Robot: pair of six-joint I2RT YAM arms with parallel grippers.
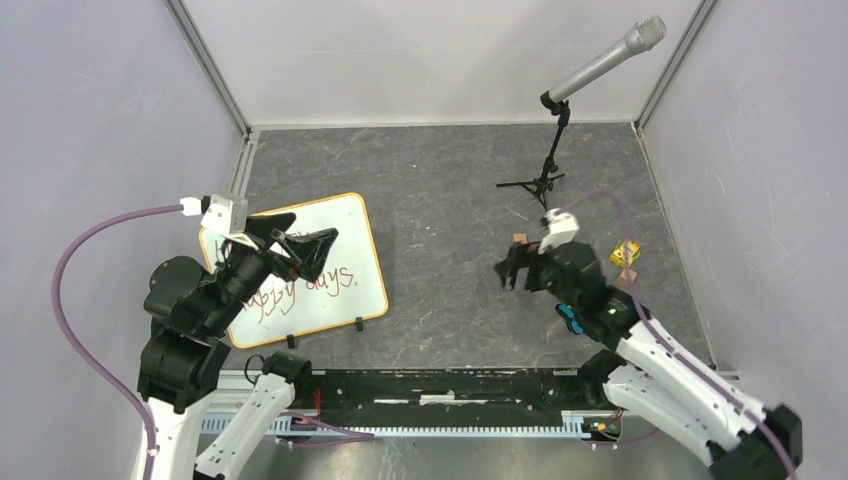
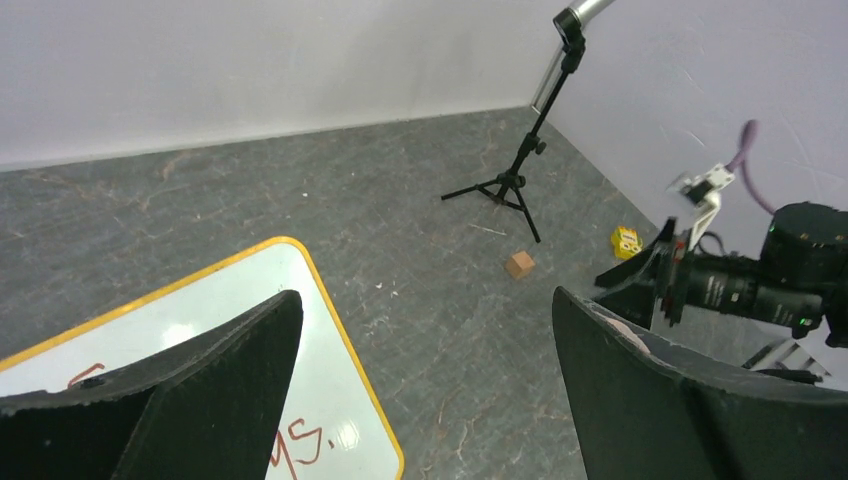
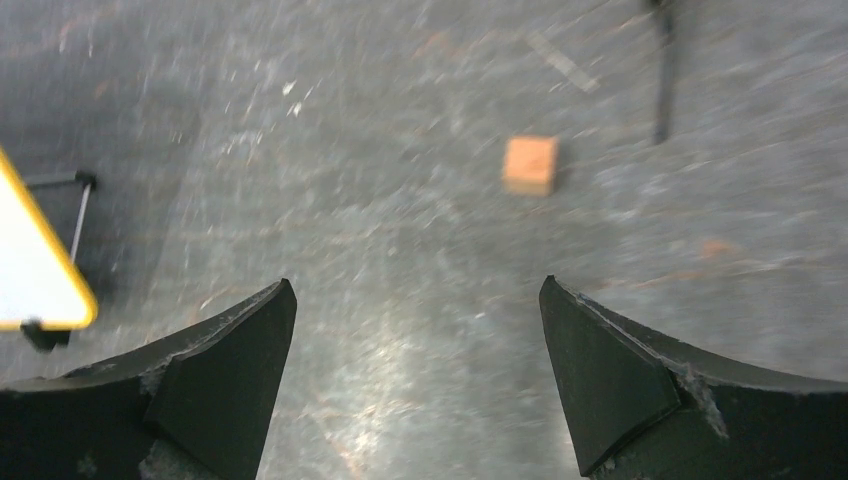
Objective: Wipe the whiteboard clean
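Whiteboard (image 1: 352,238) is lying face-up on the left part of the tabletop (image 1: 450,180), with red-brown handwriting (image 1: 300,290) showing on it, so erasing is not yet done. The long axis is running roughly left to right, with the right end turned slightly away from the arm bases. The edge with the black clips (image 1: 358,322) is facing the robot, and the writing is reading upright from that side.

Left gripper (image 1: 312,232) is hovering over the board's far half, jaws spread wide and holding nothing. This placement is likely putting the arm within reach of the writing. Right gripper (image 1: 512,268) is hanging over bare tabletop well apart from the board, jaws likewise spread wide and empty. A small wooden block (image 1: 519,238) is lying just beyond it, and the wrist view is pointing toward that block. No wiping tool is being held by either arm. Whether the block is serving as the eraser cannot be told.
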